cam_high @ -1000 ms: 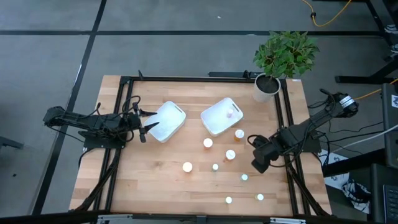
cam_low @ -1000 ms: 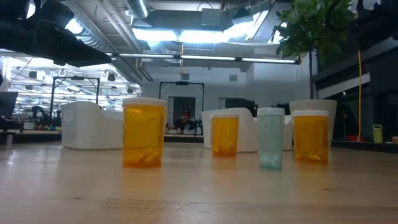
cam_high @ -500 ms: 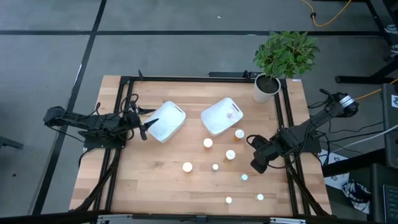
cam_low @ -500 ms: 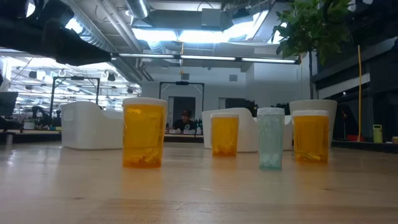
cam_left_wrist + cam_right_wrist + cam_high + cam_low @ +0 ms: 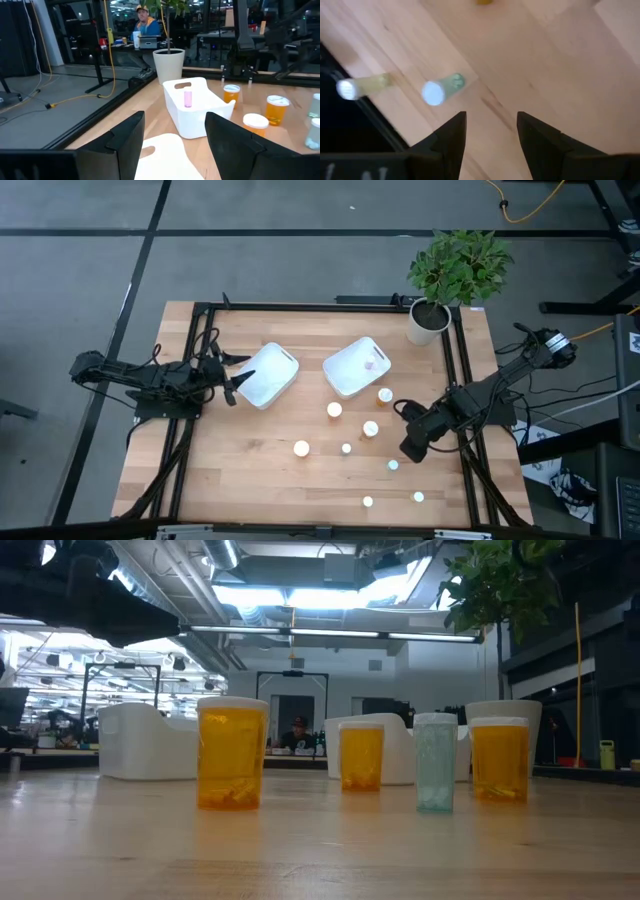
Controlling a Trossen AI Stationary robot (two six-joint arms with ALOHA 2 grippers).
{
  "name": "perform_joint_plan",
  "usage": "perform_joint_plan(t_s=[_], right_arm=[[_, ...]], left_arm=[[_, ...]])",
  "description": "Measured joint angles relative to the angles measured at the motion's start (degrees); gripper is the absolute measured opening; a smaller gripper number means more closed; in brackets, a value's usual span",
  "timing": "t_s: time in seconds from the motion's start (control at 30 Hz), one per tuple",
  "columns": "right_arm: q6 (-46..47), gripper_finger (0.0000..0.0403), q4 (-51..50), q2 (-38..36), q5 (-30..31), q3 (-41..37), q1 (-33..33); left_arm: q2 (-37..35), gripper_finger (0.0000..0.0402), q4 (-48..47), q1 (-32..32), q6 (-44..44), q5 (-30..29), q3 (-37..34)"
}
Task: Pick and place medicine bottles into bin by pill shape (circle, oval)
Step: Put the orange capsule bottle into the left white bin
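Observation:
Several small bottles with pale caps stand upright on the wooden table (image 5: 250, 480), among them orange ones (image 5: 385, 394) (image 5: 230, 755) and a pale green one (image 5: 393, 465) (image 5: 442, 90). A pink bottle (image 5: 370, 363) (image 5: 187, 98) stands in the right white bin (image 5: 353, 367). My right gripper (image 5: 408, 442) (image 5: 490, 132) is open and empty above the table, just beside the green bottle. My left gripper (image 5: 233, 387) (image 5: 175, 140) is open and empty at the left white bin's (image 5: 268, 373) left end.
A potted plant in a white pot (image 5: 428, 320) stands at the far right corner. A black frame (image 5: 465, 430) runs along the table's sides. A yellowish bottle (image 5: 365, 86) stands near the table's edge. A person sits in the room beyond (image 5: 145, 22).
My right gripper has edged a little toward the table's left, still open. The bottles and bins stand as before.

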Motion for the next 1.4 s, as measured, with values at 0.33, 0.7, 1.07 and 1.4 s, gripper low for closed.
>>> perform_joint_plan(t_s=[0.33,0.7,1.07,1.4], right_arm=[[12.51,0.0177,2.63,0.0,-5.11,0.0,7.01],[38.17,0.0177,7.4,1.25,-0.84,0.0,23.09],[35.51,0.0177,7.58,9.4,8.63,0.0,24.19],[33.42,0.0177,7.28,11.02,9.68,0.0,20.01]], left_arm=[[0.0,0.0204,-0.02,0.02,0.33,0.27,0.0],[0.0,0.0204,-0.04,0.01,0.2,0.25,0.0],[0.0,0.0204,-0.06,0.0,0.24,0.25,0.0],[0.0,0.0204,-0.06,0.02,0.42,0.23,0.0]])
